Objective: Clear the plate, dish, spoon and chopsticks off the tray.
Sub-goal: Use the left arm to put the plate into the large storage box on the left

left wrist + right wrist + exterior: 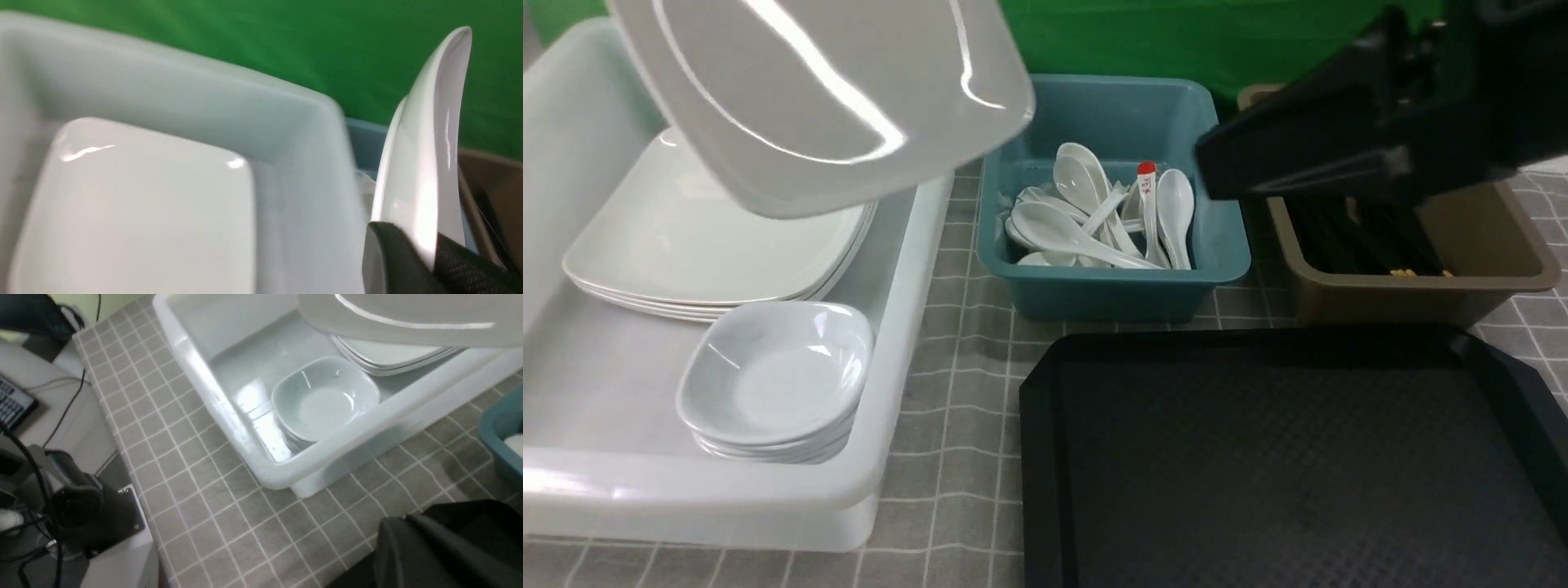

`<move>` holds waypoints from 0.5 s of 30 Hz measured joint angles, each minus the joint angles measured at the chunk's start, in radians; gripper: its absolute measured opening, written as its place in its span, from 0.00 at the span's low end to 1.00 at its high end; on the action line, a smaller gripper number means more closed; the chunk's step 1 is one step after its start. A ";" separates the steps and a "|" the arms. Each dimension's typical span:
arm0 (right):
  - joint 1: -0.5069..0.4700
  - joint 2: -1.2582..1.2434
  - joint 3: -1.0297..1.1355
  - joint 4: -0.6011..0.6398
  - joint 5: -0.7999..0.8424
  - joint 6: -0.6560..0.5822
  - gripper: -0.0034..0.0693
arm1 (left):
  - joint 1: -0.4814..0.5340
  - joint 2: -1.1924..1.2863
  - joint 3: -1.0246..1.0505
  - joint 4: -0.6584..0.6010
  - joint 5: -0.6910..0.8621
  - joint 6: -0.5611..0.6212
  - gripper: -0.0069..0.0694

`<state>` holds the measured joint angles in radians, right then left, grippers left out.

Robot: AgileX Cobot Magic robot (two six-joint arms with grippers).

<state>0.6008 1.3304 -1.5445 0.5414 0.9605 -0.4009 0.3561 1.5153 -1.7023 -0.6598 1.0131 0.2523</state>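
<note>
The large white plate (pixel 825 90) hangs tilted above the white bin (pixel 894 343). In the left wrist view my left gripper (pixel 429 261) is shut on the plate (pixel 425 163), clamping its rim edge-on; the front view does not show that gripper. The black tray (pixel 1290 465) lies at the front right with nothing on its visible surface. My right gripper (pixel 1217 175) hovers shut and empty over the brown tub (pixel 1421 294); its own view shows it (pixel 402 526) over the tray's corner. Black chopsticks (pixel 1347 237) lie in the brown tub. White spoons (pixel 1086 220) fill the teal tub (pixel 1111 286).
Inside the white bin, a stack of large plates (pixel 703 237) sits at the back and a stack of small pale dishes (pixel 776 376) at the front. One spoon in the teal tub has a red-tipped handle (pixel 1146 169). A grey checked cloth (pixel 956 408) covers the table.
</note>
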 joint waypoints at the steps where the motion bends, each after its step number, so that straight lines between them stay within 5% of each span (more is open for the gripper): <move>1: 0.014 0.011 -0.011 -0.018 0.000 0.017 0.08 | 0.022 0.000 0.007 -0.005 -0.002 0.002 0.12; 7: 0.150 0.140 -0.152 -0.209 0.007 0.127 0.08 | 0.244 0.001 0.251 -0.204 -0.210 0.082 0.12; 15: 0.170 0.260 -0.280 -0.232 -0.018 0.153 0.08 | 0.208 0.014 0.543 -0.425 -0.527 0.222 0.13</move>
<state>0.7709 1.5907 -1.8249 0.3095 0.9427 -0.2477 0.5644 1.5294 -1.1597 -1.0846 0.4861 0.4744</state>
